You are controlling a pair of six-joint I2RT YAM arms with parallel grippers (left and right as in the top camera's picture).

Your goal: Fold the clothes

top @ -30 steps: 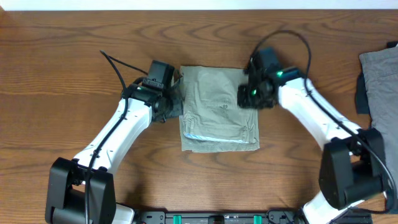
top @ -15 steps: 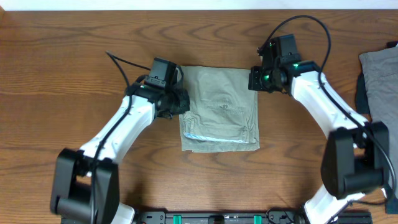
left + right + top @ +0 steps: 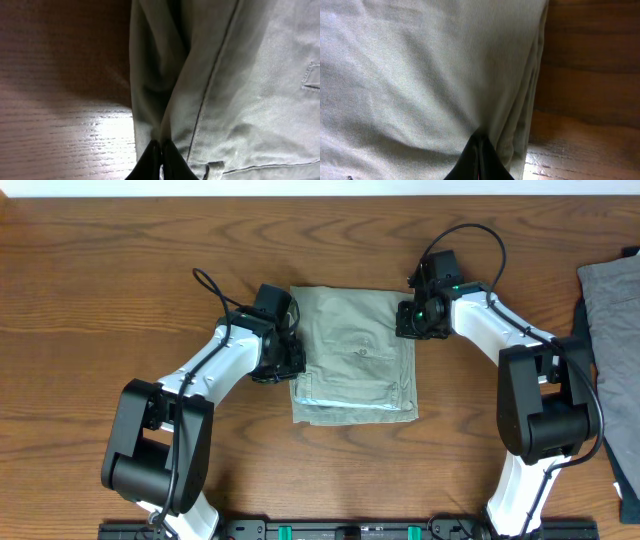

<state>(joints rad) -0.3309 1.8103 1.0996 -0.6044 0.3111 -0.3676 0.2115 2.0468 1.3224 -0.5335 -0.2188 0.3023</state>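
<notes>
The pale khaki shorts (image 3: 355,355) lie folded into a rough rectangle at the middle of the wooden table. My left gripper (image 3: 288,358) sits at their left edge. In the left wrist view its fingers (image 3: 161,150) are shut together on a pinched fold of the shorts (image 3: 240,85), with creases running into the tips. My right gripper (image 3: 412,320) sits at the upper right edge. In the right wrist view its fingers (image 3: 479,142) are shut on a fold of the shorts (image 3: 420,75) near the cloth's edge.
A plain grey garment (image 3: 612,300) lies at the right edge of the table, with a dark navy cloth (image 3: 581,330) beside it. Bare wood (image 3: 100,300) surrounds the shorts. Both arms reach in from the front edge.
My right gripper moved off the top of the shorts to their upper right edge. My left gripper shifted right and slightly toward the front, onto the left edge. The shorts stayed in place.
</notes>
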